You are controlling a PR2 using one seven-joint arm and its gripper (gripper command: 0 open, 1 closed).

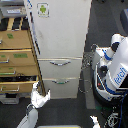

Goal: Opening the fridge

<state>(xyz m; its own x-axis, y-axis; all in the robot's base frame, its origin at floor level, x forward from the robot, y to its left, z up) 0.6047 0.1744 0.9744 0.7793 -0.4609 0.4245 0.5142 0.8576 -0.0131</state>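
Gripper (38, 93) low beside closed fridge (60, 30); jaws indistinct

A dark floor (102, 22) carries the fridge (62, 30) and wooden cabinet (17, 57).

White fridge (60, 35) (door shut); hand (38, 91) near its lower-left corner.

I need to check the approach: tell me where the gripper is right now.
In the exterior view, the gripper is low and left of centre, at the fridge's lower left corner, between the wooden cabinet and the bottom fridge drawer.
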